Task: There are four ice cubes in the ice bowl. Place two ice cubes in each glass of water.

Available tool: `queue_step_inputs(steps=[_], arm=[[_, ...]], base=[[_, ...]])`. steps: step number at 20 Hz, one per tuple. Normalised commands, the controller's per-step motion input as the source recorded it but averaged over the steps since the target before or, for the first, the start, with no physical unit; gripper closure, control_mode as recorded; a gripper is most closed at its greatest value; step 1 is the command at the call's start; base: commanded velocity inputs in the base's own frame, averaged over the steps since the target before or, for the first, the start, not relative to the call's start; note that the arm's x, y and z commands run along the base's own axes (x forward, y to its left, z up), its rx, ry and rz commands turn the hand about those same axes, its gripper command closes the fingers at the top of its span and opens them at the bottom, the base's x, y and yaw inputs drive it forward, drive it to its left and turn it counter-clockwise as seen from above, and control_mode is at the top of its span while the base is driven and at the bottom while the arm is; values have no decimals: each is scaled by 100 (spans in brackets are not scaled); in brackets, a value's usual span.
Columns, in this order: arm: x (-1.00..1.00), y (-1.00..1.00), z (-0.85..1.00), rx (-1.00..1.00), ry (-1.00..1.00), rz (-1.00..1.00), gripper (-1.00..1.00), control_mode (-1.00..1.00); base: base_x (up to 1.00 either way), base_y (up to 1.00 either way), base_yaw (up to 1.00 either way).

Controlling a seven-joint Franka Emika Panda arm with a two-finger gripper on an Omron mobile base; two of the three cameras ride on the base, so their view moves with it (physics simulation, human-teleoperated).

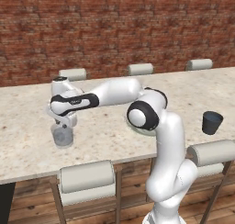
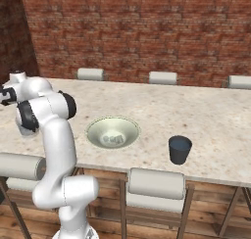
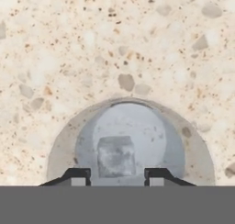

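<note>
My gripper (image 1: 62, 123) hangs straight over the see-through glass of water (image 1: 63, 137) at the left of the counter. In the hand view I look down into this glass (image 3: 174, 145), where one pale grey ice cube (image 3: 116, 156) lies inside. The gripper (image 3: 117, 175) is open, its two fingertips (image 3: 78, 175) apart above the rim and touching nothing. The ice bowl (image 2: 98, 125) sits mid-counter with small pale ice cubes (image 2: 113, 140) in its bottom; I cannot tell how many. The dark navy glass (image 2: 179, 149) stands to the right of it, also seen at the counter's right (image 1: 212, 122).
Padded stools (image 1: 87, 177) line the counter's near edge (image 1: 69, 165) and more stand along the far side (image 2: 163, 77). A brick wall (image 2: 147, 32) closes the back. My own arm (image 1: 151, 115) covers most of the bowl in the left base view.
</note>
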Motion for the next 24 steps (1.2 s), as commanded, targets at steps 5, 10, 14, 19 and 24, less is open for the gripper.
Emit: queue_step_inputs(steps=[5,10,14,19,24], arm=[[-9,-36,33,14,-4,-6,100,-100],[-47,-91,51,12,-6,-4,100,-100],[-96,-100,1,8,-18,3,100,-100],[-100,-100,-1,11,-22,5,100,-100],[-75,-97,9,2,-19,5,100,-100]], base=[[0,0,0],[0,0,0],[0,0,0],[0,0,0],[0,0,0]])
